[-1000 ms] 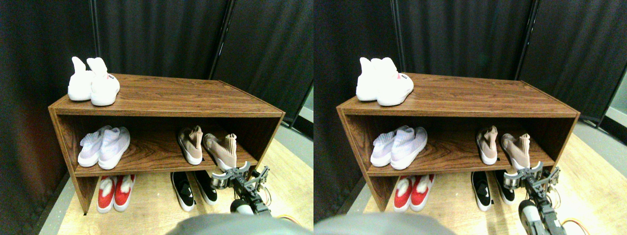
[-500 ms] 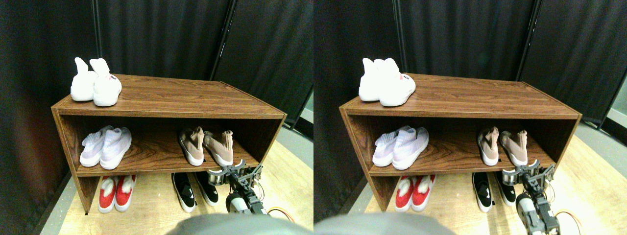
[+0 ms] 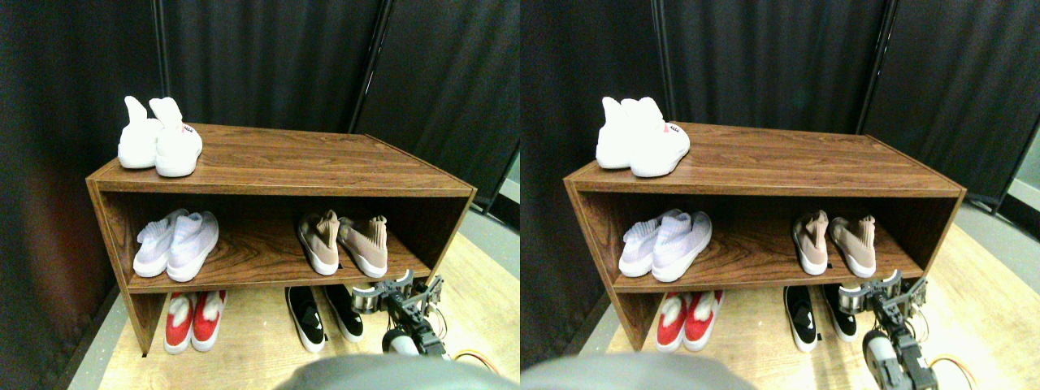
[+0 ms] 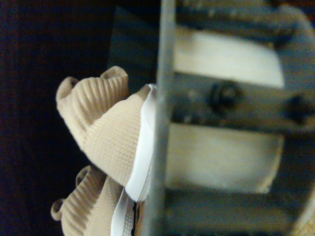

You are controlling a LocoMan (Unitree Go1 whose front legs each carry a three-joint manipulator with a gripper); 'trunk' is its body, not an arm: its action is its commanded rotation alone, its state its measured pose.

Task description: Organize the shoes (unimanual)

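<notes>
While the gripper [image 3: 398,294] hangs below the shelf [image 3: 268,280] edge, its opening unreadable, the shoes [image 3: 345,242] stand free.

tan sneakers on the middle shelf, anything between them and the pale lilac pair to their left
Nothing: in the stereo pair view the stretch of middle shelf between the tan sneakers and the pale lilac sneakers is bare wood.

shoes [image 3: 341,242]: beige-tan ribbed knit, white soles
shelf [image 3: 276,162]: dark brown wood grain
floor pairs: red-and-white [image 3: 193,318]; black [image 3: 323,315]
</notes>
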